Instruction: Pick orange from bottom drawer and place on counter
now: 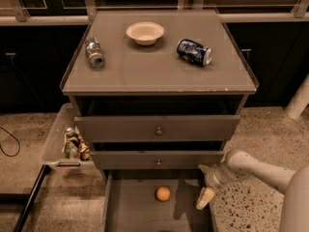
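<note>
The orange [162, 193] lies in the open bottom drawer [130, 211], near the middle of its back part. My gripper [205, 197] hangs from the pale arm at the drawer's right wall, to the right of the orange and apart from it. The counter [154, 74] is the flat top of the cabinet above.
On the counter lie a cream bowl [145, 32], a silver can [94, 52] on its side at left and a dark blue can [194, 51] at right. Two upper drawers with round knobs [158, 131] stand slightly pulled out. A tray [67, 141] with small items sticks out at left.
</note>
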